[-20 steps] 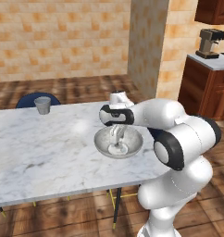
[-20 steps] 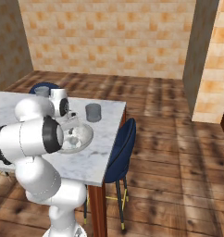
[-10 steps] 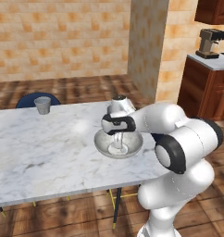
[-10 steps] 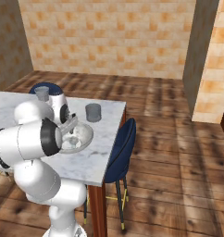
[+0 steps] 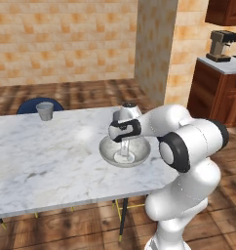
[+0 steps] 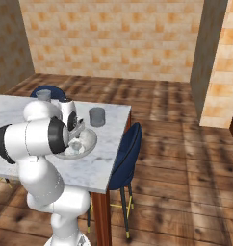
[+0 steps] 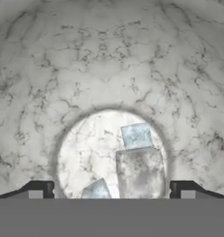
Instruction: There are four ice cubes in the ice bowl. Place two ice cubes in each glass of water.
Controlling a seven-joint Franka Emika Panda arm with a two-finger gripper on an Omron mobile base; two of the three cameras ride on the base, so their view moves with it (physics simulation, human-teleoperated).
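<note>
The marble worktop (image 5: 47,156) carries everything, with a blue chair (image 6: 125,153) drawn up at its right end. The ice bowl (image 5: 106,155) sits near the worktop's front right corner, and the white arm bends down over it so that the claw (image 7: 112,192) hangs low inside the basin, its two dark fingertips (image 7: 40,190) standing wide apart with nothing between them. One glass of water (image 6: 97,116) stands just behind the bowl, close to the back right corner; the other glass of water (image 5: 45,111) stands well apart along the back edge, toward the left. On the bowl's flat bottom the ice cubes (image 7: 136,135) lie close together: three can be made out in the hand view, though the blurred middle one may be hiding more.
</note>
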